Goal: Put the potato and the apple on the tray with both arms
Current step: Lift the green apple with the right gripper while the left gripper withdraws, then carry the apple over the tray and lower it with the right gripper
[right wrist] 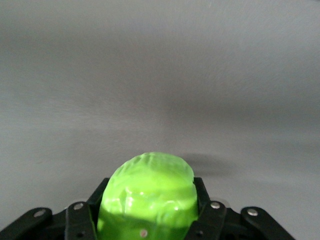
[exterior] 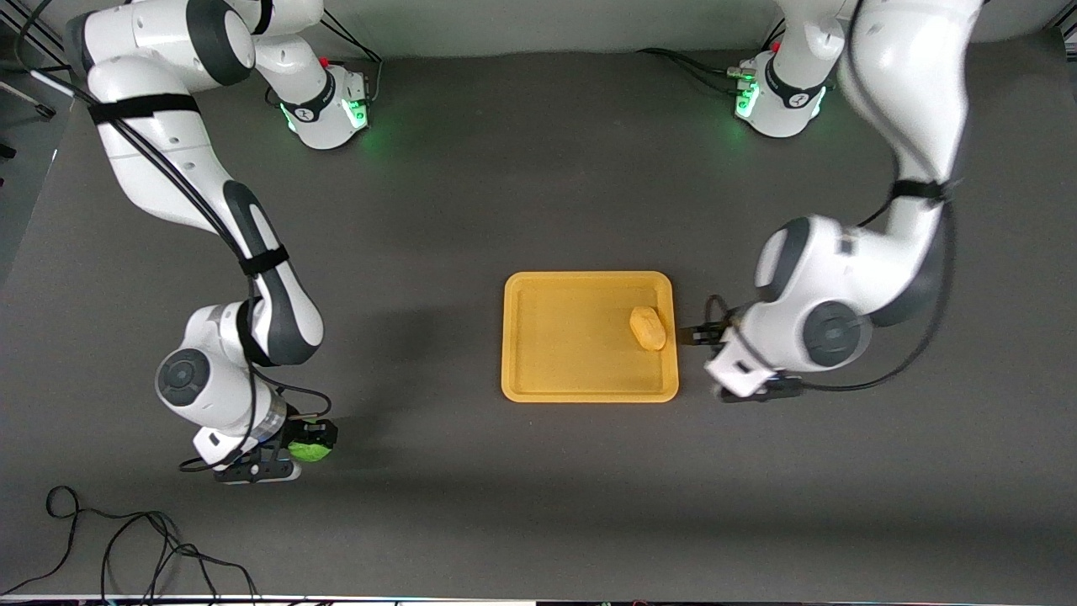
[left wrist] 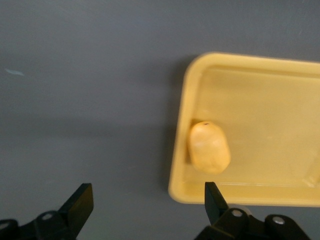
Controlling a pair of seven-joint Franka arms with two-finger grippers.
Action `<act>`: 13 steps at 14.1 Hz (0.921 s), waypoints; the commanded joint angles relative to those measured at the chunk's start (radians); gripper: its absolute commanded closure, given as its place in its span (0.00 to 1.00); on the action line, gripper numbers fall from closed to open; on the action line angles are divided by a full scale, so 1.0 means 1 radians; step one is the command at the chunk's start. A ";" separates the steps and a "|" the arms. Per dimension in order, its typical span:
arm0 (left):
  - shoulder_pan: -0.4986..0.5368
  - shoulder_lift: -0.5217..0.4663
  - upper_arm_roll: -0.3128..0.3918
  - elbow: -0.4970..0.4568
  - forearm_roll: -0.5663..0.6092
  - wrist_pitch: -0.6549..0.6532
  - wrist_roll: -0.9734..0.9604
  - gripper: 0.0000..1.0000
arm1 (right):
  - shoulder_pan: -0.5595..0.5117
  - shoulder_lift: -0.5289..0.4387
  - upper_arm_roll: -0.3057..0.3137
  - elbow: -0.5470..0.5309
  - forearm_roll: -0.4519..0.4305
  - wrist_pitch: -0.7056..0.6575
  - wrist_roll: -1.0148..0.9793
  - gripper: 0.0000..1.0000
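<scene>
The yellow-tan potato (exterior: 648, 328) lies in the yellow-orange tray (exterior: 572, 383), close to the rim toward the left arm's end. My left gripper (exterior: 692, 335) is open and empty just outside that rim; the left wrist view shows the gripper (left wrist: 147, 200) with its fingers wide apart, plus the potato (left wrist: 208, 147) and the tray (left wrist: 260, 95). My right gripper (exterior: 313, 444) is shut on the green apple (exterior: 310, 452), low over the table toward the right arm's end. In the right wrist view the apple (right wrist: 150, 192) fills the right gripper (right wrist: 149, 210).
Black cables (exterior: 126, 547) lie looped on the table near the front camera, at the right arm's end. The two green-lit arm bases (exterior: 328, 109) (exterior: 778, 101) stand along the table edge farthest from the front camera. Dark table surface lies between the apple and the tray.
</scene>
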 commanded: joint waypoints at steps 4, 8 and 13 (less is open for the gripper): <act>0.148 -0.286 -0.004 -0.100 0.089 -0.089 0.289 0.00 | 0.012 -0.334 -0.002 -0.033 0.019 -0.434 0.015 0.54; 0.263 -0.423 -0.004 -0.156 0.088 -0.048 0.461 0.00 | 0.130 -0.428 -0.001 -0.039 0.033 -0.556 0.203 0.54; 0.287 -0.439 -0.004 -0.141 0.088 -0.020 0.466 0.00 | 0.435 -0.386 -0.001 0.022 0.027 -0.548 0.727 0.54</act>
